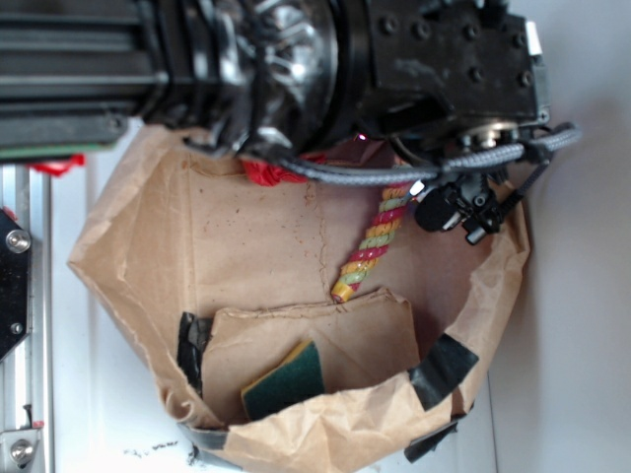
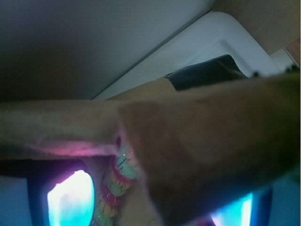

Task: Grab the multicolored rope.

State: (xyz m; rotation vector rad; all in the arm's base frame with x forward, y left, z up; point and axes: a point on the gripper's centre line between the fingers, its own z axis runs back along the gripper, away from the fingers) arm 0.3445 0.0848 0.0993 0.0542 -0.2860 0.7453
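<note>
White desk (image 1: 572,394) under everything, aluminium rail (image 1: 25,325) along the left edge, torn brown paper bag (image 1: 128,266) spread open on top.

Pincer itself mostly hidden under black arm housing (image 1: 434,59) in exterior view; wrist view blurred and partly filled by brown paper (image 2: 211,155), but fingertips show there, wide apart. Open or closed: open. Two bright cyan-white glows low in wrist frame, left and right, overexposed.

Multicolored rope (image 1: 373,244) directly below arm housing, inside the bag. Twisted red, yellow and pale green strands, running diagonally down-left from under the housing; yellow end near centre of the bag floor, just above a folded paper flap (image 1: 335,340). Upper end hidden by the arm. Also seen in wrist view as blurred pink-green-yellow twist (image 2: 116,183) right beside the paper, close to camera.

Grey braided cable (image 1: 434,166) looping across under the housing, passing over upper part of rope; small black connectors at its right end.

Red ruffled cloth (image 1: 264,173) at bag's back edge, left of rope, partly under the arm — apart from rope's visible length.

Green-and-yellow sponge (image 1: 286,379) lying on the flap near front of bag, well apart from rope.

Black tape patches (image 1: 444,367) on bag rim, right and left front.
</note>
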